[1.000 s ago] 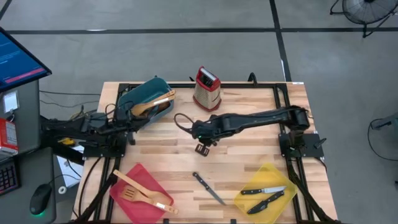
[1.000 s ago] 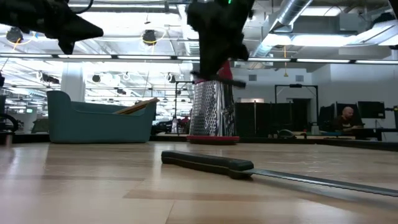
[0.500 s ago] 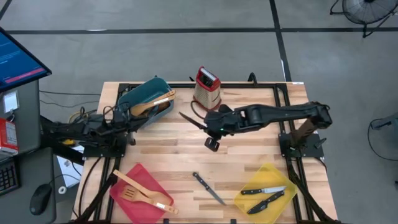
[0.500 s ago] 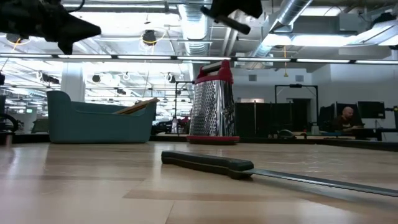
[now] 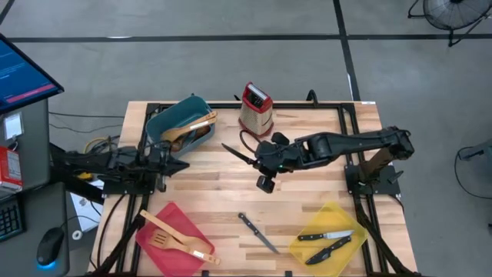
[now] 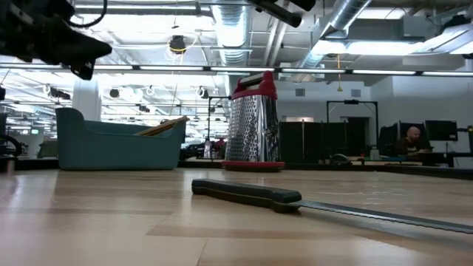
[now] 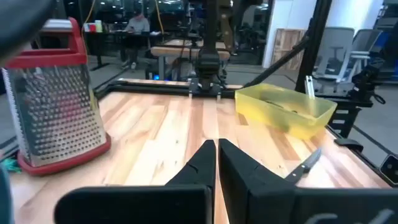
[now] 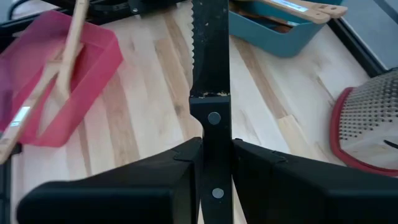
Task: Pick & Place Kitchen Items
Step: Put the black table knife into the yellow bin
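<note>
Since the earlier frame my right arm had pulled back toward the middle of the surface (image 5: 223,181) and lifted higher. My right end effector (image 5: 260,158) pinched a serrated knife (image 8: 210,56) by its black handle, and the blade pointed out toward the teal bin (image 5: 171,123). It hung in the air in front of the grater (image 5: 255,109). My left end effector (image 5: 178,165) was pressed together and held nothing, waiting at the left side near the teal bin. Another knife (image 5: 257,233) lay on the surface between the red bin (image 5: 171,235) and the yellow bin (image 5: 327,219).
</note>
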### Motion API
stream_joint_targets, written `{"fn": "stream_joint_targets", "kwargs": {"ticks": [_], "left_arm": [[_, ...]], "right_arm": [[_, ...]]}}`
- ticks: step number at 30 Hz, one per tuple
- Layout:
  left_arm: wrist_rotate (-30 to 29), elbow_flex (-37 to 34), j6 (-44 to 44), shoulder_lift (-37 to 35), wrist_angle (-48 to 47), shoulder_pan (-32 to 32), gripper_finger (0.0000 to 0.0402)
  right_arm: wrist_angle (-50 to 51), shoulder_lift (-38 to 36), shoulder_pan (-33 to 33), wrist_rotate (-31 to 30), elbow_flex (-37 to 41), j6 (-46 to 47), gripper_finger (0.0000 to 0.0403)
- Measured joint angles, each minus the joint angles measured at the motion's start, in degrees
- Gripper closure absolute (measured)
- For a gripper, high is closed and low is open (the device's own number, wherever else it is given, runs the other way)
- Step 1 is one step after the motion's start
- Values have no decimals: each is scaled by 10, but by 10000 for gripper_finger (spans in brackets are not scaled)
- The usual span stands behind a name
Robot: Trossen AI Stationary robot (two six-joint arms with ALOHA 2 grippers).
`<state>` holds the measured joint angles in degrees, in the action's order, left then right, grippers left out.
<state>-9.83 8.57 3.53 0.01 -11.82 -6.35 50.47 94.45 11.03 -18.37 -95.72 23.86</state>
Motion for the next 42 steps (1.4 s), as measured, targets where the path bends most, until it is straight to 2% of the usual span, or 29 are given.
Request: {"fn": "stream_joint_targets", "kwargs": {"ticks": [5, 12, 22, 30, 39, 42], "left_arm": [[10, -37, 1, 0, 33, 0, 400], [58, -77, -2, 0, 121, 2, 400], [70, -82, -2, 0, 130, 4, 400], [58, -82, -14, 0, 132, 4, 398], [58, -82, -14, 10, 133, 4, 398], [58, -82, -14, 13, 133, 4, 398]], "right_arm": [[-2, 0, 10, 3, 0, 8, 339], [-12, 0, 10, 3, 0, 17, 334], [-17, 0, 10, 5, 0, 15, 332], [-17, 0, 11, 5, 0, 5, 331], [-61, -28, 34, 6, 1, -49, 331], [-112, -56, 61, 37, 1, -104, 331]]}}
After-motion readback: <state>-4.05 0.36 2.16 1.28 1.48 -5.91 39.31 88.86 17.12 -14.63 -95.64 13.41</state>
